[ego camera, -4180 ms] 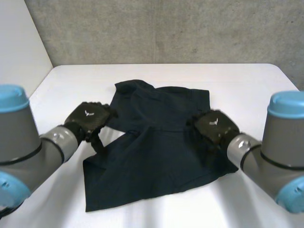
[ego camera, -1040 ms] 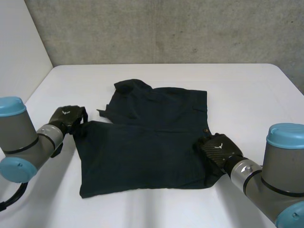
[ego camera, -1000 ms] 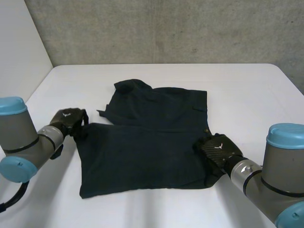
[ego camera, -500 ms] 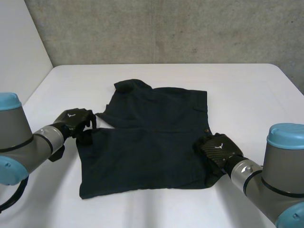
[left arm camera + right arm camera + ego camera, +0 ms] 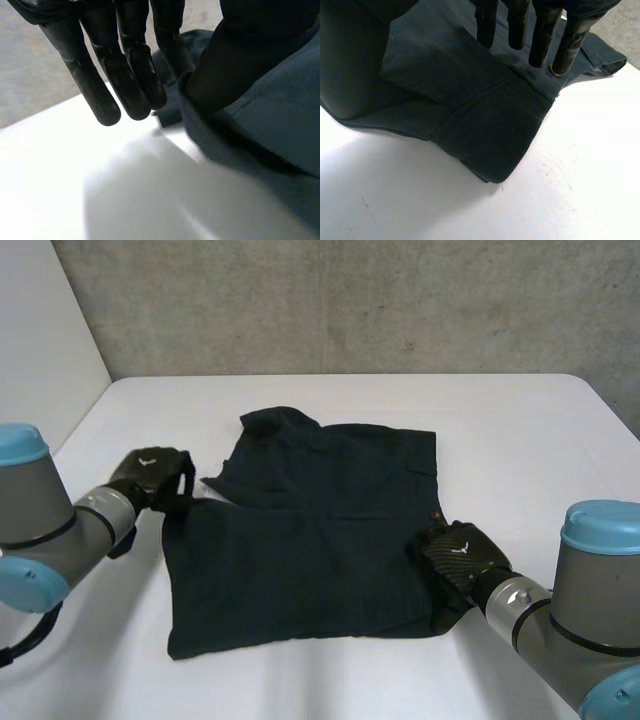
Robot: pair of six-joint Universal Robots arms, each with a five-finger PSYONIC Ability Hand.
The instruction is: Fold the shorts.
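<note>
**Shorts half-folded, left hand pinching the left edge, right hand slack at the right edge**

Shorts (image 5: 310, 540) lie flat mid-table (image 5: 520, 430), near layer doubled over the far one. Left hand (image 5: 152, 478) is at their left edge: fingers (image 5: 127, 75) straight, slightly apart, holding the cloth between thumb and forefinger. Right hand (image 5: 458, 552) is over the near right corner: fingers (image 5: 540, 45) straight, tips at the cloth, no pinch. The fold line runs hand to hand, so I'd guess the right hand is nearer for a regrasp.

The shorts (image 5: 310, 540) are matt dark woven cloth with a fine grainy weave and stitched seams, the worktop (image 5: 520, 430) is smooth white with a soft sheen, the far wall (image 5: 350, 300) is rough pitted concrete, and the left robot hand (image 5: 127, 75) looks smooth, faintly glossy black.
</note>
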